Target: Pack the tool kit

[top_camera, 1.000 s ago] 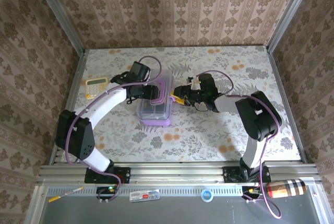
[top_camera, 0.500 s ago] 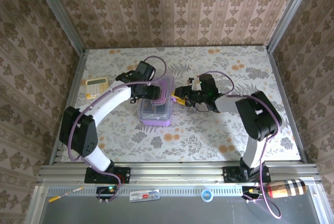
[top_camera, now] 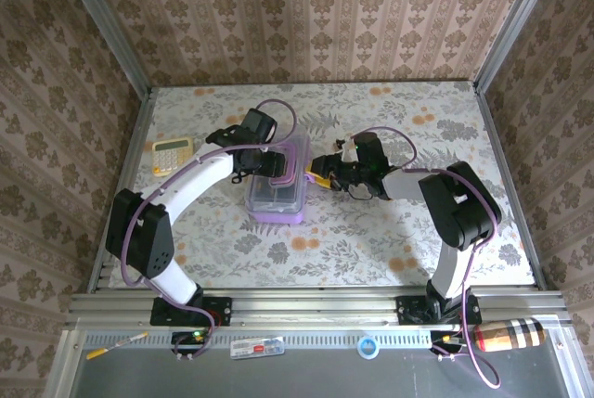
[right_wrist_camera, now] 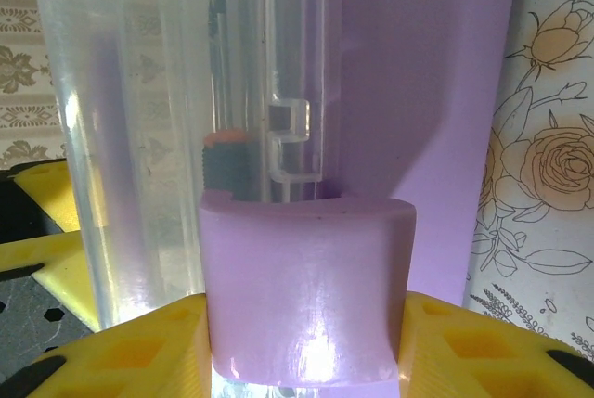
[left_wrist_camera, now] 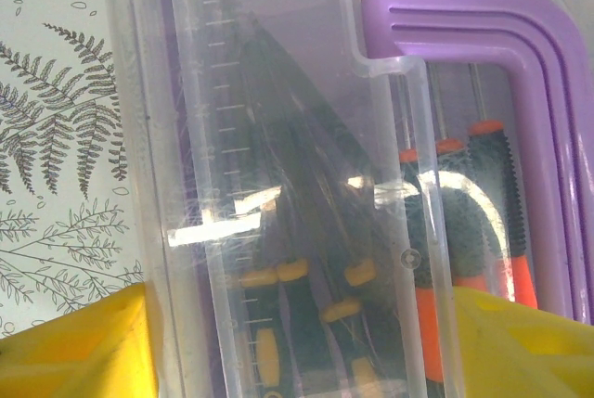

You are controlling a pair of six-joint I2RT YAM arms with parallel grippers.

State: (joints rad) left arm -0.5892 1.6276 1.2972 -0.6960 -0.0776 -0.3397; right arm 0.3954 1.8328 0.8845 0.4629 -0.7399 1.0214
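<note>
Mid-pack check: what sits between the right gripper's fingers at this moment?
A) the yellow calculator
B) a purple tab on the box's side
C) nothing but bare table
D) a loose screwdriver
B: the right wrist view shows the purple tab of the box filling the gap between the yellow fingers of the right gripper.

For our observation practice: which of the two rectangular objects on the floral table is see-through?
The purple translucent plastic box with the clear lid, in the centre; the yellow calculator, far left, is opaque.
</note>
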